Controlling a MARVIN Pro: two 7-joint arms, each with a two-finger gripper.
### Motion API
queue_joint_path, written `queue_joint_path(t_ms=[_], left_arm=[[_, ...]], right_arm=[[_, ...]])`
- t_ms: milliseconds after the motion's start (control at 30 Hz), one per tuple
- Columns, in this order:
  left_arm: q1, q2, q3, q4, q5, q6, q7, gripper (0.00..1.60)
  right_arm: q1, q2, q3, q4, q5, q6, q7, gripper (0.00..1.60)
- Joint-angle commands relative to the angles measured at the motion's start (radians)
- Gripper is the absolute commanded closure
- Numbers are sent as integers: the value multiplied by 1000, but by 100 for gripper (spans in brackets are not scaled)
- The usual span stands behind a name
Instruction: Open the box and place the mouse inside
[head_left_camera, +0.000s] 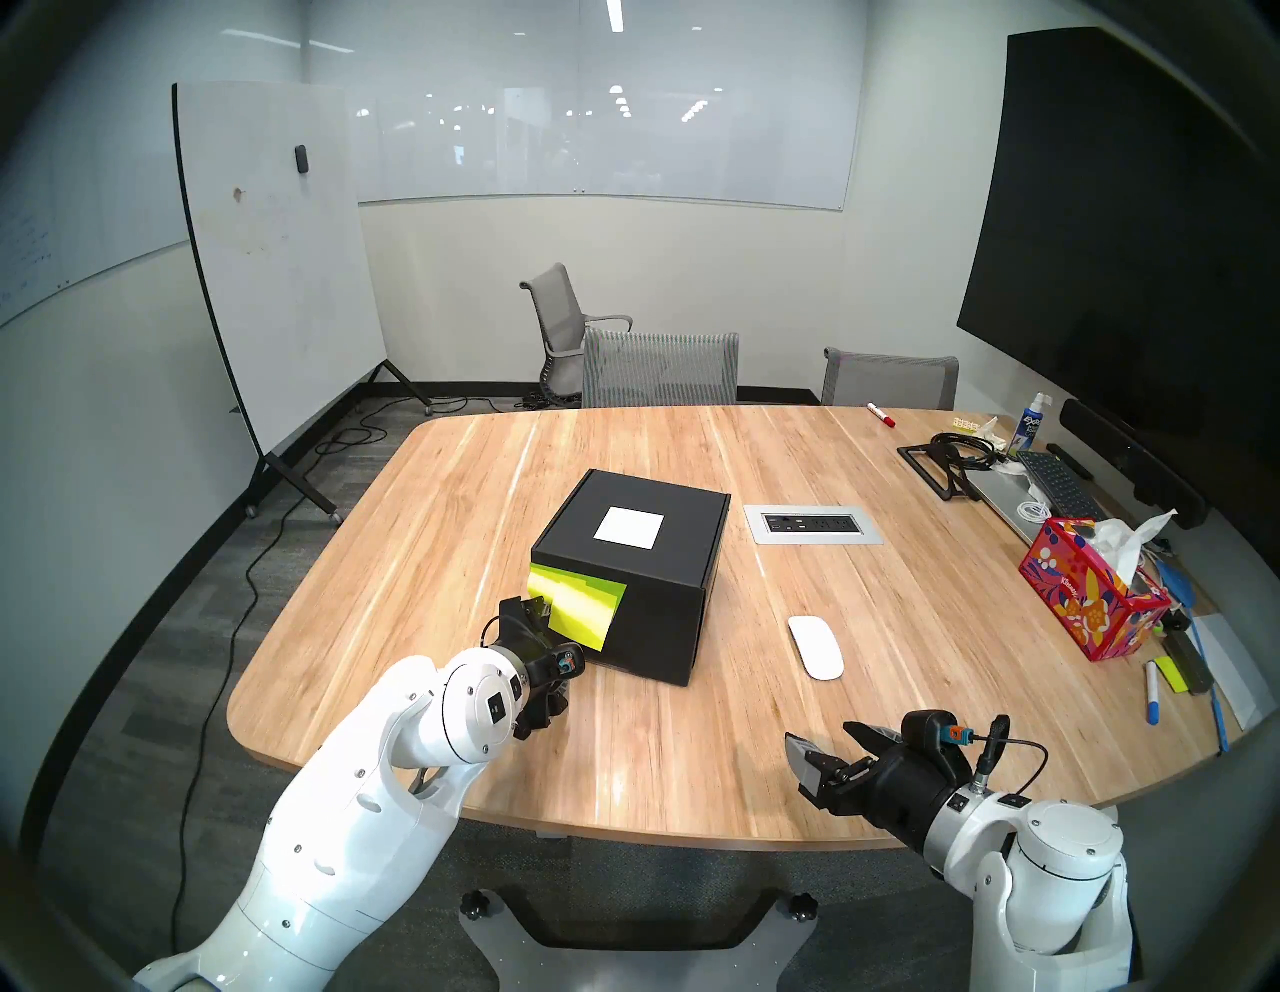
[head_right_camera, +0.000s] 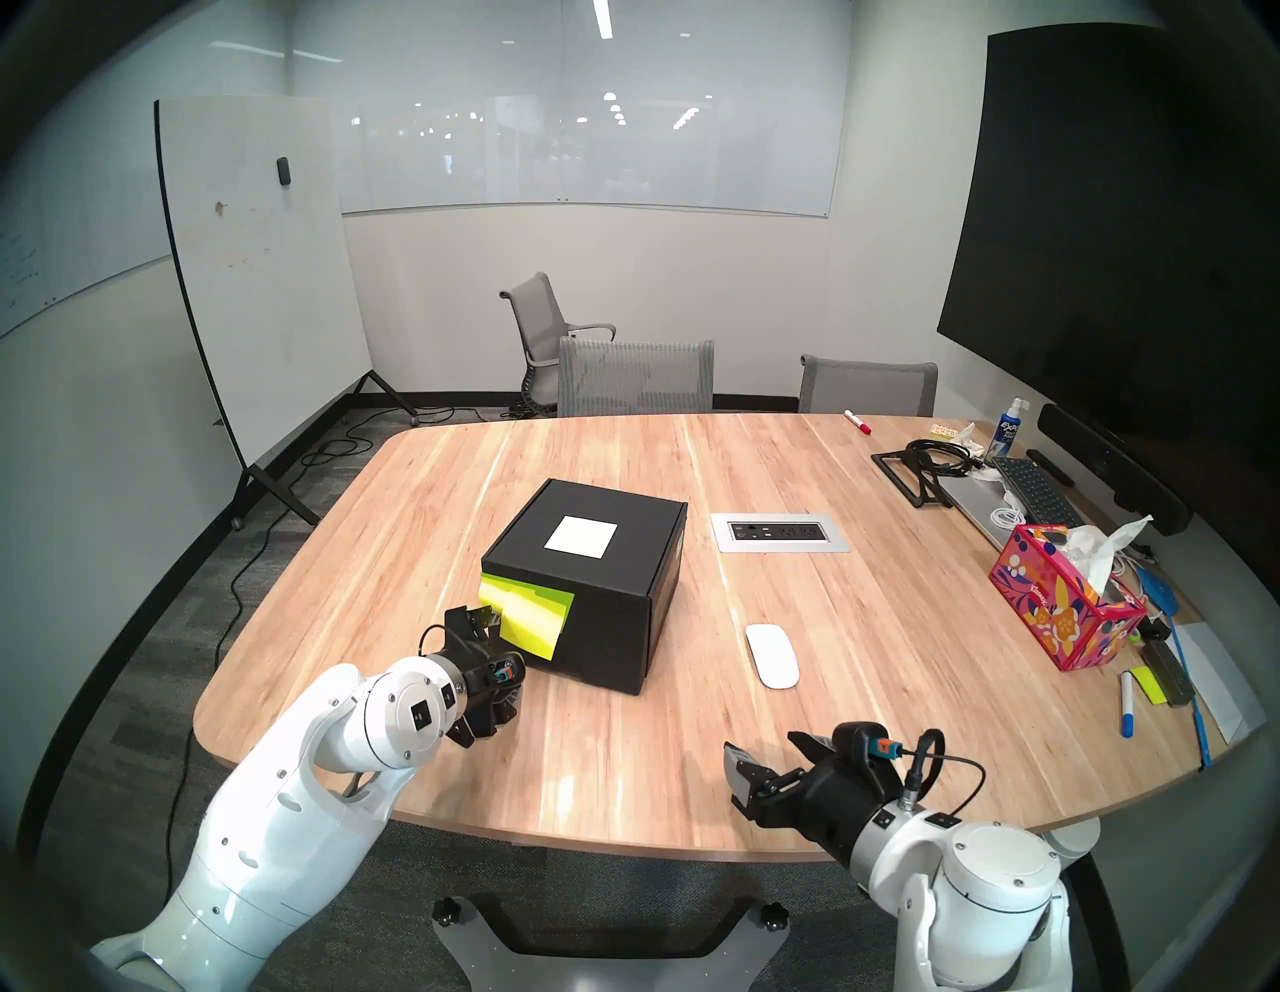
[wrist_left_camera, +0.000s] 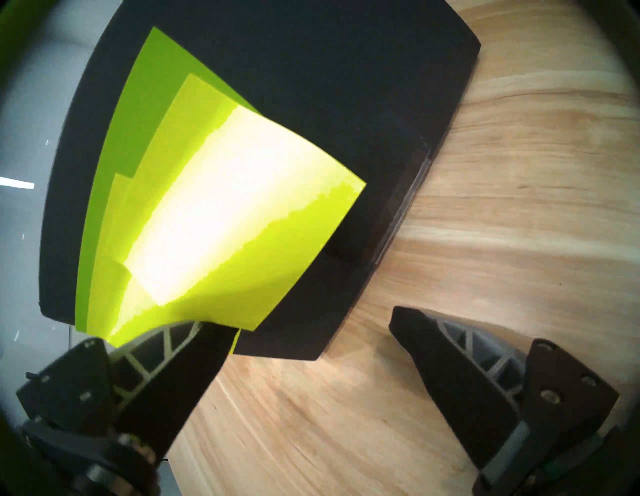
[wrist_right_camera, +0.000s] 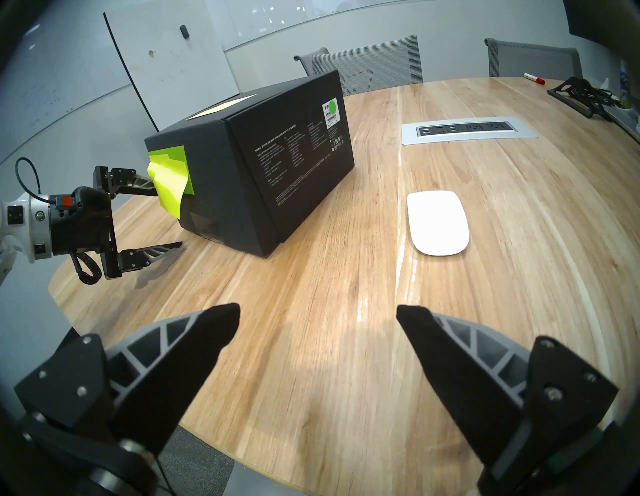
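Two arms reach over the wooden table (head_left_camera: 485, 485) in front of you, and the biggest thing on it is the box (head_left_camera: 641, 582) — a black cardboard cube, lid down, with a white square label (head_left_camera: 629, 528) on top. It sits near the middle of the table, well clear of the recessed power strip (head_left_camera: 814, 524) to its right. On your right wrist view you can see fine white print and a small label with a green dot on the box's side.

Further right, near the table's edge, stands a red floral tissue box (head_left_camera: 1094, 596) with a white tissue poking out.

Your left gripper (wrist_right_camera: 162, 216) is at the box's front face with its jaws spread wide, one finger high and one low. The upper finger (wrist_left_camera: 194, 350) lies under the loose lower edge of the yellow-green sticky notes (head_left_camera: 578, 609), which curl away from the front flap; the lower finger (wrist_left_camera: 436, 350) hangs above bare wood, just short of the box's bottom edge. Nothing is clamped between them.

Your right gripper (wrist_right_camera: 318, 318) hovers over the near edge of the table, jaws likewise wide and empty, pointing toward the box and the mouse.

The mouse (head_left_camera: 816, 648) — white, flat, oval — lies on the table to the right of the box, apart from it and beyond your right gripper.
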Motion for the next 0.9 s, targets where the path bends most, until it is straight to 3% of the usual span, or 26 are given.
queue_joint_path(t_ms=[0,567,733,867], left_arm=[[-62,-7,2,-7,22,17,-9,0],[-93,53,-74,40,-21,-57,-78,0],[-132,51,-70,79,-22,-29,-146,0],[-161,71,-84,95,-63,5,-249,0]], right_arm=[[4,2,1,-23,-1,-3,-1,0],[4,0,1,-23,-3,-3,1,0],[4,-1,2,-23,-3,-3,1,0],[5,-1,2,-22,-4,-3,2,0]])
